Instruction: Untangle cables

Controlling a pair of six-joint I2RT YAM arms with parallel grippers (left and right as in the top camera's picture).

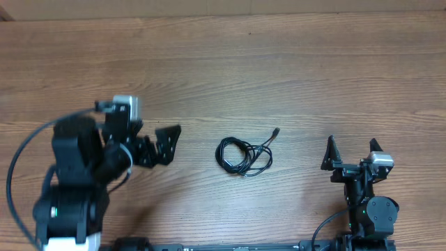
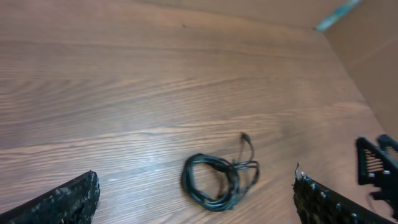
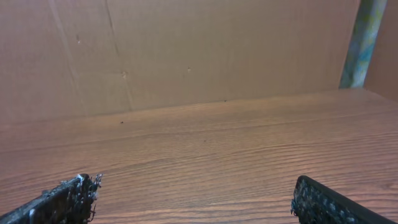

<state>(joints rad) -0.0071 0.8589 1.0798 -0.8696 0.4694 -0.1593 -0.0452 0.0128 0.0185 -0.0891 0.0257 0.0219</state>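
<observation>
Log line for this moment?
cables: one tangled bundle, untouched | left gripper: open, clear of bundle | right gripper: open, clear of bundle

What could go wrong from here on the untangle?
1. The cables lie in one tight coil; a pinch may catch several strands and tighten the knot.
2. Only one loose end visibly sticks out; the thin cords lie flat on the table, so the open left fingers could scrape wood.

The cables are laid in one bundle on the table, near its centre. The left gripper is set at 9 o'clock of the bundle and the right gripper at 3 o'clock, both apart from it. One plug end is stretched toward 1 o'clock.
</observation>
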